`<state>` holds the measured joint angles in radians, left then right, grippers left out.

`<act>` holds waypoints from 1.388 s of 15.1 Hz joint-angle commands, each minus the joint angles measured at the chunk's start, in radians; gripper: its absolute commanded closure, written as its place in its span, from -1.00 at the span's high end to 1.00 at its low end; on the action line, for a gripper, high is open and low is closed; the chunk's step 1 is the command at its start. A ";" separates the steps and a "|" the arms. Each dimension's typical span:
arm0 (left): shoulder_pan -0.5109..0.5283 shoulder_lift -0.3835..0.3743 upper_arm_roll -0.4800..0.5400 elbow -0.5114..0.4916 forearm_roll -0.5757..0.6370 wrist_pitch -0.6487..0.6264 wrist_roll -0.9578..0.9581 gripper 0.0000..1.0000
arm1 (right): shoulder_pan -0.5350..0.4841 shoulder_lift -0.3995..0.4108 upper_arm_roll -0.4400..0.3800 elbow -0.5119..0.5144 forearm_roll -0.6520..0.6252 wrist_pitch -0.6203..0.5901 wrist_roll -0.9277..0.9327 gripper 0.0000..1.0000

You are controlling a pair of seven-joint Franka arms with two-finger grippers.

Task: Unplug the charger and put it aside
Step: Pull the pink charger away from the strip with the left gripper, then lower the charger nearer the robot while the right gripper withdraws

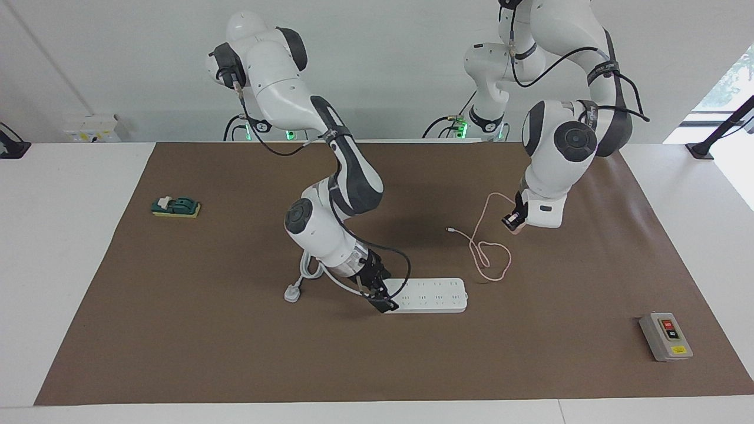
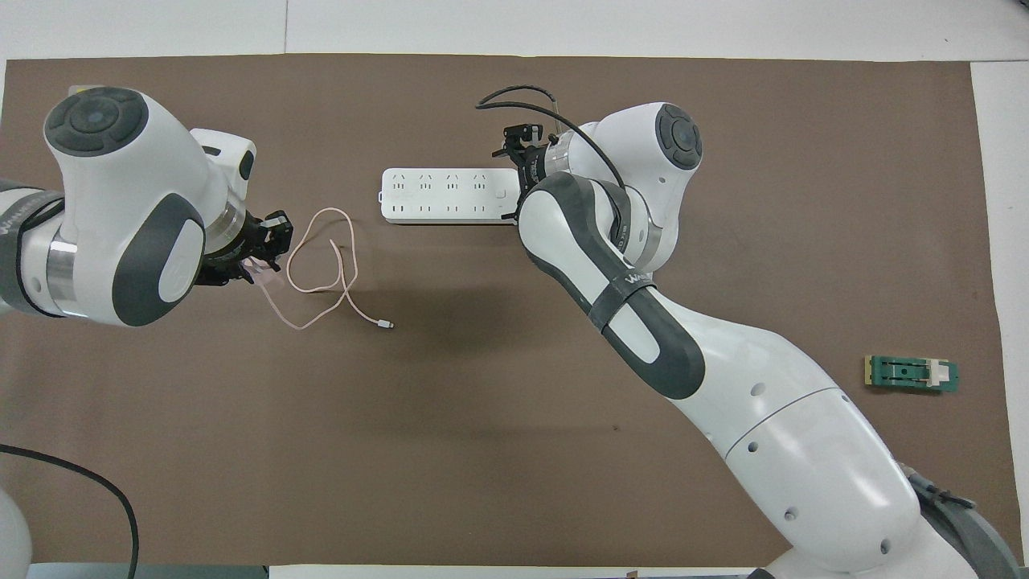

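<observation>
My left gripper point(image 1: 513, 223) point(image 2: 261, 261) is shut on the pale-pink charger point(image 1: 516, 228) point(image 2: 264, 276) and holds it well above the mat, toward the left arm's end from the white power strip point(image 1: 433, 294) point(image 2: 442, 195). The charger is out of the strip. Its thin pink cable point(image 1: 490, 261) point(image 2: 320, 259) hangs down and loops on the mat, ending in a small connector point(image 1: 450, 229) point(image 2: 386, 324). My right gripper point(image 1: 384, 301) point(image 2: 517, 165) is down at the strip's end, the one toward the right arm's end of the table, touching it.
The strip's thick white cord point(image 1: 307, 268) ends in a white plug point(image 1: 293, 292) beside the right arm. A green switch block point(image 1: 175, 206) point(image 2: 911, 374) lies toward the right arm's end. A grey button box point(image 1: 665, 337) stands toward the left arm's end.
</observation>
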<state>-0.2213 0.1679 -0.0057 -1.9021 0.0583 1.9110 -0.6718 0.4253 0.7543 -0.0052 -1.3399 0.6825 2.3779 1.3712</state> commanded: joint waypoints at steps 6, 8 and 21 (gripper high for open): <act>0.029 -0.157 -0.007 -0.350 0.017 0.218 0.208 -0.98 | -0.008 -0.196 -0.128 -0.109 0.003 -0.212 -0.020 1.00; 0.052 -0.166 -0.007 -0.383 0.017 0.249 0.224 -0.74 | -0.003 -0.252 -0.153 -0.165 0.002 -0.213 -0.018 1.00; 0.295 -0.185 -0.003 -0.247 0.084 0.042 0.526 1.00 | -0.154 -0.507 -0.159 -0.202 -0.377 -0.563 -0.591 1.00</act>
<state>0.0506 -0.0026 -0.0007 -2.2177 0.1245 2.0470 -0.1701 0.3036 0.3097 -0.1712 -1.4957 0.3410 1.8615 0.9130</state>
